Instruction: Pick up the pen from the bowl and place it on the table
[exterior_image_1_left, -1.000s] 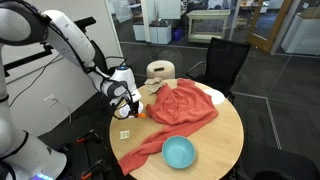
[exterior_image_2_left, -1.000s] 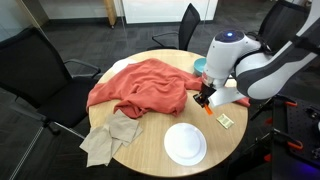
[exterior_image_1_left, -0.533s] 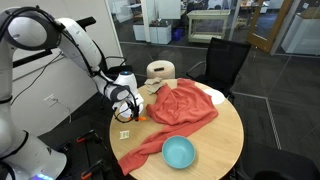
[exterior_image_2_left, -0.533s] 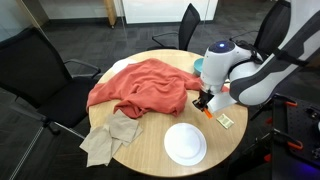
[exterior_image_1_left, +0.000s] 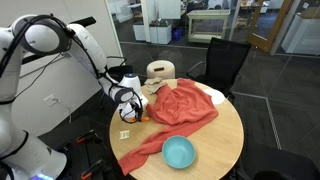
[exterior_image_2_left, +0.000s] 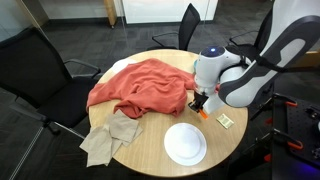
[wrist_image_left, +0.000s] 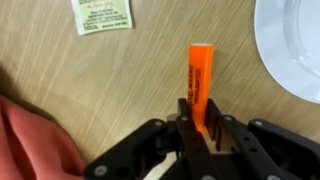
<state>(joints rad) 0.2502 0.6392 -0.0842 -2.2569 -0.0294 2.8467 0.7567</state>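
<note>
Dips slightly lower over the tabletop (exterior_image_2_left: 150, 148) than a second ago, hand (wrist_image_left: 200, 126) clamped on the pen (wrist_image_left: 200, 75) beside the white plate (wrist_image_left: 295, 45), that grip plainest in the wrist view.

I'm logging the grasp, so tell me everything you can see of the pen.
The pen is a short, bright orange stick, plastic-looking, blunt-ended. The hand clamps it near the middle; one end juts out over the wood table, between a small packet and a white plate. Whether it touches the table is unclear.
</note>
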